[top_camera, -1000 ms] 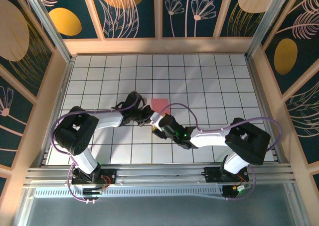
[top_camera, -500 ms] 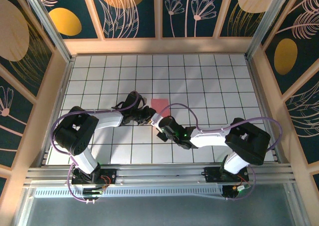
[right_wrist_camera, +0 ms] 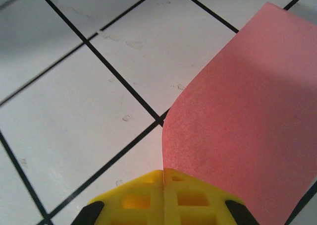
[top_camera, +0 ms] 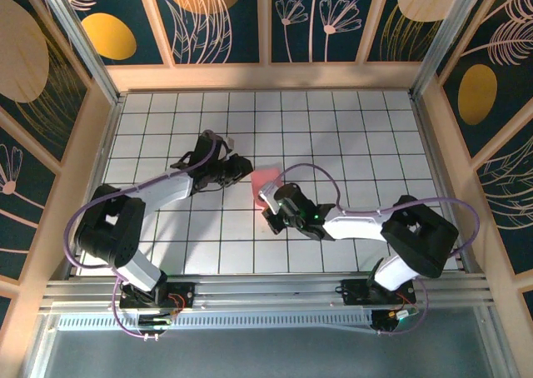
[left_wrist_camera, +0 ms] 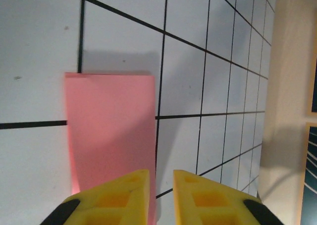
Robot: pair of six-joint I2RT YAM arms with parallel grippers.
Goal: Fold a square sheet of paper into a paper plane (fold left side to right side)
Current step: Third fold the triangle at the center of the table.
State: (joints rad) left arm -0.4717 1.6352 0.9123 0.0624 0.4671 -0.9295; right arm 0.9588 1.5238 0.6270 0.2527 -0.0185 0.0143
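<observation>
The right gripper (right_wrist_camera: 163, 174) has its yellow fingers pressed tight together, pinching the near edge of the square sheet of paper (right_wrist_camera: 247, 111). From that pinch the salmon-pink sheet rises off the white grid table (right_wrist_camera: 74, 111) and curls away to the right; how much of the edge sits between the fingers is hidden by the fingers themselves. From above, this gripper (top_camera: 268, 201) sits at the near side of the sheet (top_camera: 265, 181), close to the middle of the table (top_camera: 366, 128).

Just beyond, the left gripper (left_wrist_camera: 161, 180) stands with its fingers a little apart, a slim gap showing between the yellow tips. It holds nothing that can be seen. The left tip overlaps the sheet (left_wrist_camera: 109, 131) in its wrist camera, but whether it touches the paper cannot be told. Here the sheet reads as a narrow upright strip with a shadow behind its far edge, and its near end is cut off by the fingers. In the overhead view the left gripper (top_camera: 243, 168) lies just left of the sheet.

A purple cable (top_camera: 308, 171) loops over the right arm, beside the paper. Farther off stand the floral wall panels (top_camera: 200, 12).
</observation>
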